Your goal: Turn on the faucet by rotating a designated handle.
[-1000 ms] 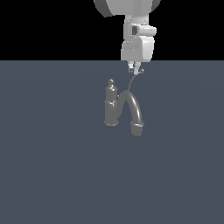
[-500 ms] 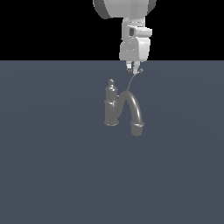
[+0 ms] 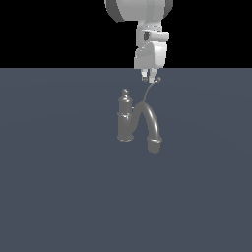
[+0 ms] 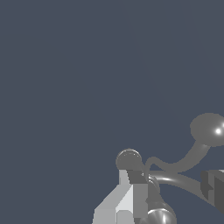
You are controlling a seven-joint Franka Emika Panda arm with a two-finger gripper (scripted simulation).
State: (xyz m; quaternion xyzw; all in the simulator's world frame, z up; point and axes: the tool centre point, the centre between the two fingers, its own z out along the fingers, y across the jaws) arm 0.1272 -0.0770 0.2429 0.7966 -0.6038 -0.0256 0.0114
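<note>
The grey faucet [image 3: 125, 120] stands upright on the floor, with a knob cap and a thick arched spout [image 3: 152, 125]. The thin S-curved handle [image 3: 147, 91] rises from it to a small ball tip [image 3: 158, 78]. My gripper [image 3: 147, 78] hangs just above the faucet, its fingertips level with the ball tip and beside it on the exterior view's left. In the wrist view the handle [image 4: 188, 157] curves to its ball tip [image 4: 210, 129], and the knob cap [image 4: 129, 159] lies close by. The fingers [image 4: 127, 199] stand apart with nothing gripped.
A flat dark grey-blue floor [image 3: 59, 197] stretches all around the faucet. The white arm [image 3: 151, 47] comes down from above. Nothing else shows.
The gripper has shifted slightly toward the exterior view's left above the handle's tip. The faucet body looks unchanged, but the handle has turned slightly, its ball tip a little further left.
</note>
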